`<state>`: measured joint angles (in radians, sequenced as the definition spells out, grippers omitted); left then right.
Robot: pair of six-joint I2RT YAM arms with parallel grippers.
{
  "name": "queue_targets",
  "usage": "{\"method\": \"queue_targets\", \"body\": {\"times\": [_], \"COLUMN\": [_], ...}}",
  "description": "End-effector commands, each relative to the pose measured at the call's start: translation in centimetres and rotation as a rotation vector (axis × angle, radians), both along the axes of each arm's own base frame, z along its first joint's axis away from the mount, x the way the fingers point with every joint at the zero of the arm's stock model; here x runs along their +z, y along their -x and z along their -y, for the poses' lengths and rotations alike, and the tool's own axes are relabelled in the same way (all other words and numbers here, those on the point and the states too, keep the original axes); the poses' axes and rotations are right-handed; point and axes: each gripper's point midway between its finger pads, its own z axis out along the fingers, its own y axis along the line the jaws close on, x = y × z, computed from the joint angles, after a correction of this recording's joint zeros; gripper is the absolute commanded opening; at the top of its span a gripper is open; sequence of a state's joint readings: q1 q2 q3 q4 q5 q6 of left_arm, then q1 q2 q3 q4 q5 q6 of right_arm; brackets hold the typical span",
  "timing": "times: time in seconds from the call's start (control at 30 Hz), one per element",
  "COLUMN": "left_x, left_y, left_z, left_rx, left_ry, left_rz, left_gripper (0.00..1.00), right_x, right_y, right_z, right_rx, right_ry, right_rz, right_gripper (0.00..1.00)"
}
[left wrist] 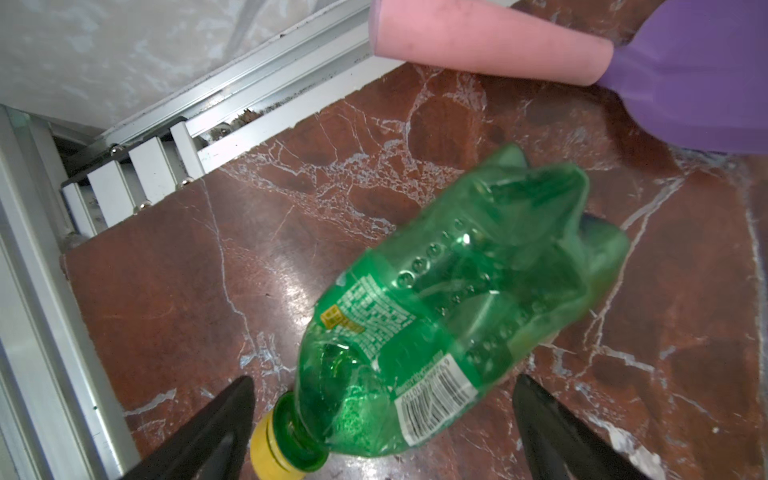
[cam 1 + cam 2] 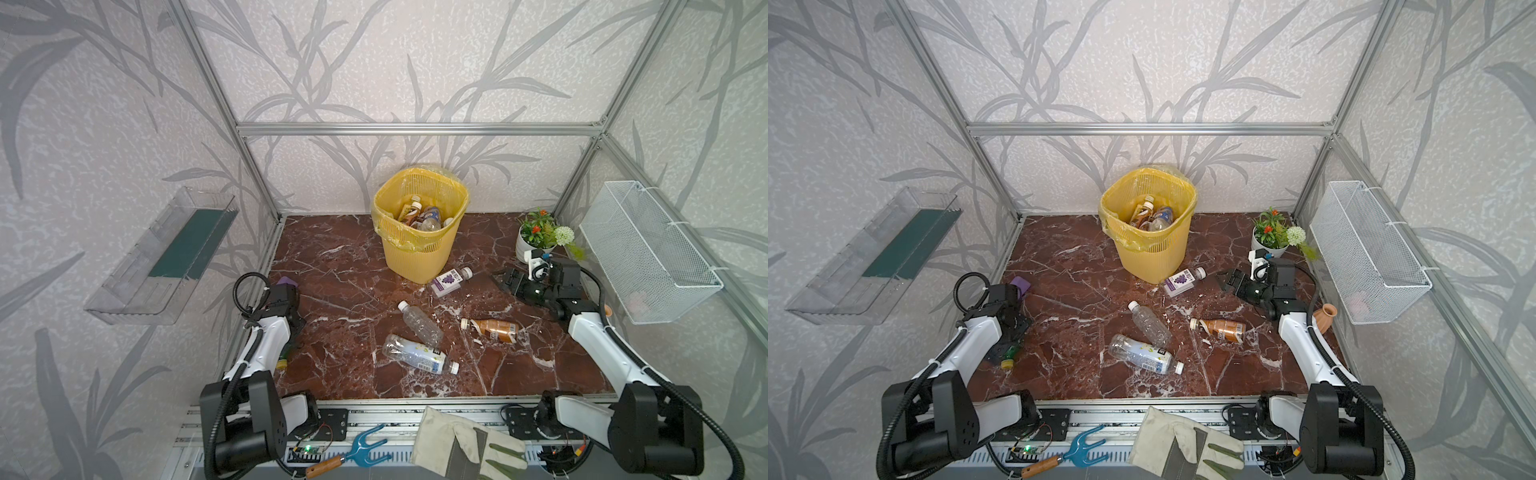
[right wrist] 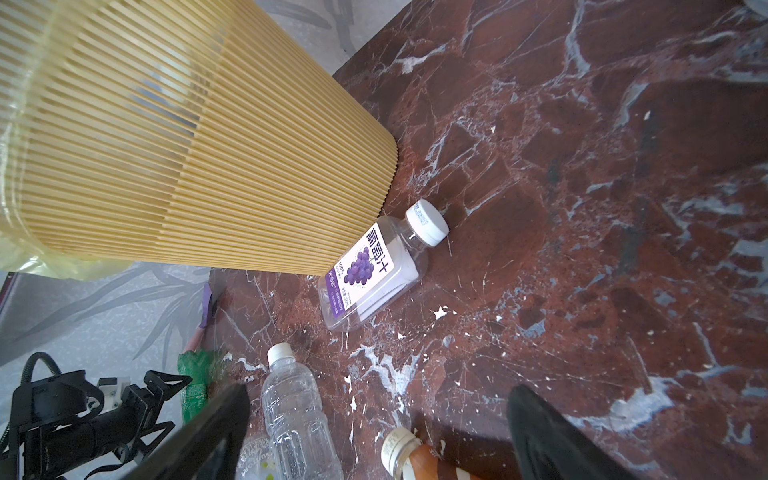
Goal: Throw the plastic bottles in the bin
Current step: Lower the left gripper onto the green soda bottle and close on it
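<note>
Left gripper [image 1: 382, 379]: jaws spread, straddling green bottle [image 1: 457, 291] at neck; purple scoop [image 1: 698, 83] just beyond. Right gripper [image 3: 378, 390]: jaws wide, empty; grape bottle [image 3: 374, 270] just beside bin [image 3: 208, 166].

In both top views the left arm [image 2: 270, 332] covers most of the green bottle [image 2: 282, 362], leaving its yellow cap and a sliver of green; the wall of the bin [image 2: 415, 257] hides the lower parts of the bottles inside [image 2: 430, 216], their count unclear; in the right wrist view the brown bottle [image 3: 419, 463] runs off the edge; a pinkish thing [image 2: 635, 302] in the wire basket [image 2: 648, 245] is too blurred to name
</note>
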<state>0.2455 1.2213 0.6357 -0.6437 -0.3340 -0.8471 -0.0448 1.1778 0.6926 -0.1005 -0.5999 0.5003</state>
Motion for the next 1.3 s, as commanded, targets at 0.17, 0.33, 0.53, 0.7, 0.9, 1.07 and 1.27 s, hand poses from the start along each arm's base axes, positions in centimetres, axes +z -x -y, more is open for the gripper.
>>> {"method": "queue_targets", "body": {"times": [0.17,0.33,0.53,0.7,0.9,1.07,1.27], "left_x": [0.2,-0.8,-0.9,-1.3,-1.3,-1.3,-0.6], "left_y": [-2.4,-2.9,-3.0,-4.0,-5.5,-6.5,-7.8], "left_z": [-0.2,1.0,1.4,2.6,4.9,6.8,9.9], "left_rx": [-0.067,-0.116,-0.145,-0.190,-0.278,-0.329,-0.430], "left_ry": [0.023,0.071,0.068,0.107,0.129,0.176,0.226], "left_rz": [-0.036,-0.031,-0.040,-0.018,0.013,0.047,0.079], "left_gripper": [0.85,0.73,0.69,0.61,0.60,0.59,0.57], "right_x": [0.1,0.1,0.1,0.1,0.2,0.4,0.6], "right_y": [-0.4,-0.5,-0.6,-0.4,-0.4,-0.4,-0.4], "right_z": [-0.4,-0.3,-0.3,-0.3,-0.2,-0.2,-0.1], "right_rx": [0.029,0.030,0.032,0.032,0.032,0.033,0.033], "right_ry": [0.001,0.003,0.003,0.009,0.019,0.023,0.025], "right_rz": [0.017,0.018,0.018,0.018,0.020,0.024,0.027], "right_gripper": [0.97,0.97,0.97,0.97,0.97,0.97,0.97]}}
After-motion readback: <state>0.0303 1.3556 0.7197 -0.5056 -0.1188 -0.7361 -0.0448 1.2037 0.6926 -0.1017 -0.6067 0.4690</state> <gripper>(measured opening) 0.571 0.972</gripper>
